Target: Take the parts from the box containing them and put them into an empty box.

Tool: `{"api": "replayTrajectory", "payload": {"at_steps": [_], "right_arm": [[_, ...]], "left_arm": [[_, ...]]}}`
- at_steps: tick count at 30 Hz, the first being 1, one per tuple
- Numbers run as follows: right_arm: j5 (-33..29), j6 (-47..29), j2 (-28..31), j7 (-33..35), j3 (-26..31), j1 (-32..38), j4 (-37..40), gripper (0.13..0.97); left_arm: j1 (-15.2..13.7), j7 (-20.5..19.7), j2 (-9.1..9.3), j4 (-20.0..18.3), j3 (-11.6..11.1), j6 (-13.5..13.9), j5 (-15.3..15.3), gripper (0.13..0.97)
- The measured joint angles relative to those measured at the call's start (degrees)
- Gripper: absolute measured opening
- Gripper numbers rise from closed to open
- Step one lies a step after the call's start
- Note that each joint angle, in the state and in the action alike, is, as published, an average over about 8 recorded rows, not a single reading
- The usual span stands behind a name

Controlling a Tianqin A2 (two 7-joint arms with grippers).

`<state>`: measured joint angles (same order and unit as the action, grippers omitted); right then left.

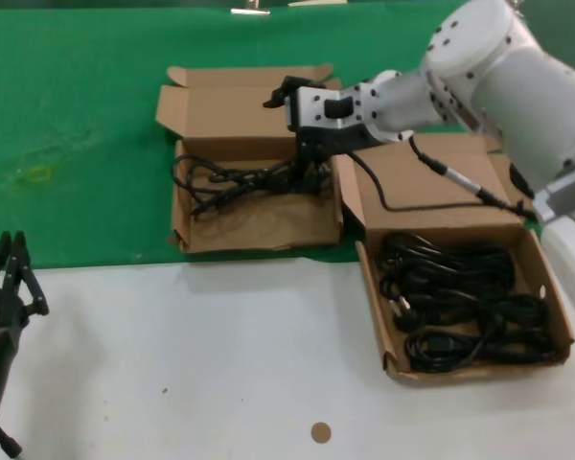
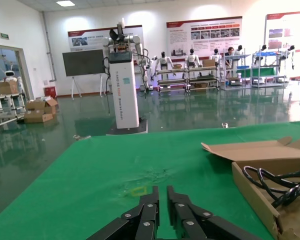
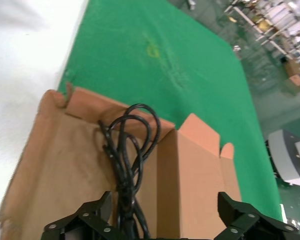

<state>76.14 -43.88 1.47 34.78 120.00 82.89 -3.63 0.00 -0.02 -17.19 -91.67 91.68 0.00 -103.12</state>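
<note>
The box containing the parts [image 1: 379,321] sits at the right with several black cable bundles [image 1: 460,297] in it. To the left, on the green mat, the other box [image 1: 259,228] holds one cable bundle [image 1: 230,182]. My right gripper [image 1: 310,171] hangs open over that box's right end. In the right wrist view the gripper [image 3: 165,200] has its fingers wide apart, with the cable bundle [image 3: 130,145] lying on the box floor [image 3: 50,150] by one finger and not held. My left gripper [image 1: 10,257] is parked shut at the near left, and the left wrist view shows this gripper [image 2: 163,192] above the mat.
Both boxes have their lids [image 1: 230,110] [image 1: 431,182] folded open behind them. A thin black lead [image 1: 412,203] from my right arm trails over the right lid. A small brown disc [image 1: 320,432] lies on the white table. From the left wrist, the left box's wall [image 2: 255,195] is visible.
</note>
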Motion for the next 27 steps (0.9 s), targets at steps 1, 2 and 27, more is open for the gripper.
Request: {"api": "replayTrajectory", "payload": {"at_steps": [1, 2, 27], "right_arm": [[0.2, 0.3, 0.1, -0.3, -0.2, -0.6, -0.7, 0.637], [0.5, 0.7, 0.3, -0.6, -0.5, -1.4, -1.5, 0.664], [9.2, 14.9, 5.4, -11.9, -9.6, -28.3, -30.0, 0.957]], "left_arm": [[0.0, 0.0, 0.00, 0.0, 0.0, 0.0, 0.0, 0.161], [0.0, 0.0, 0.00, 0.0, 0.0, 0.0, 0.0, 0.170], [0.0, 0.0, 0.00, 0.0, 0.0, 0.0, 0.0, 0.529]]}}
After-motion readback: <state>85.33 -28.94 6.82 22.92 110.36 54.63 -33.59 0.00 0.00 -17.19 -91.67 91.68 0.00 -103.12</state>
